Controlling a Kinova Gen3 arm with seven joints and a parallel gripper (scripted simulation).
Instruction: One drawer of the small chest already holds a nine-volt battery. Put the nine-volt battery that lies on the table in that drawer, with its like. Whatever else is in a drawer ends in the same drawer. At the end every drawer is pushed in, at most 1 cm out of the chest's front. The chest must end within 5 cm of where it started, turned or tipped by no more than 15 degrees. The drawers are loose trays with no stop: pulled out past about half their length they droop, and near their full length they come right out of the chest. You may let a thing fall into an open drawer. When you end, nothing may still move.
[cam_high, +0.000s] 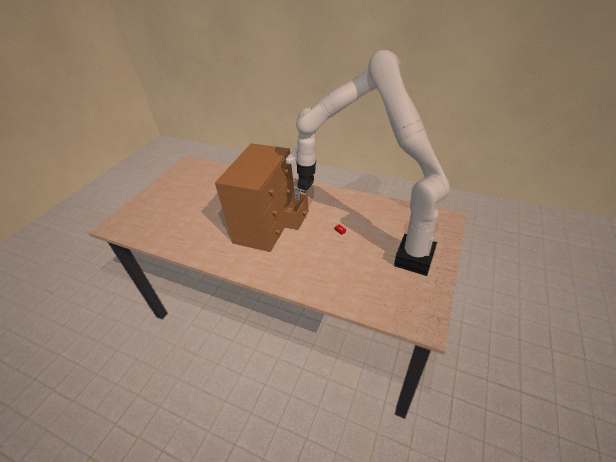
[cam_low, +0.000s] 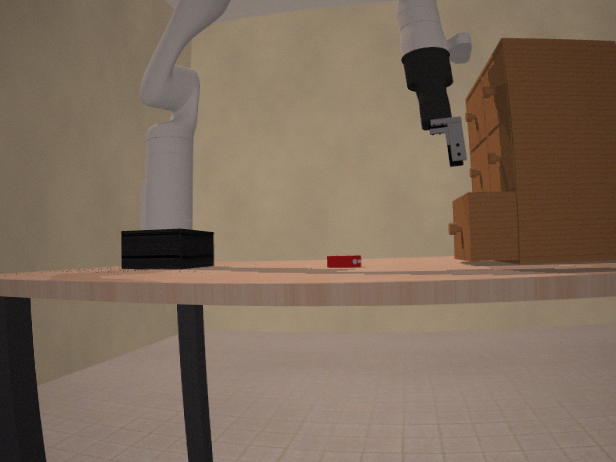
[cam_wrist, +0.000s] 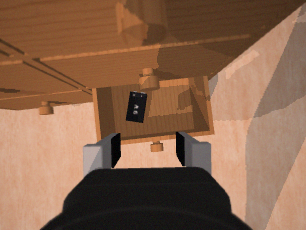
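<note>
One battery (cam_wrist: 136, 107) lies in the open drawer (cam_high: 293, 220) (cam_low: 492, 227) (cam_wrist: 207, 107).

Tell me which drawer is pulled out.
The bottom drawer below the open gripper; it alone juts from the chest, a black battery inside.
</note>
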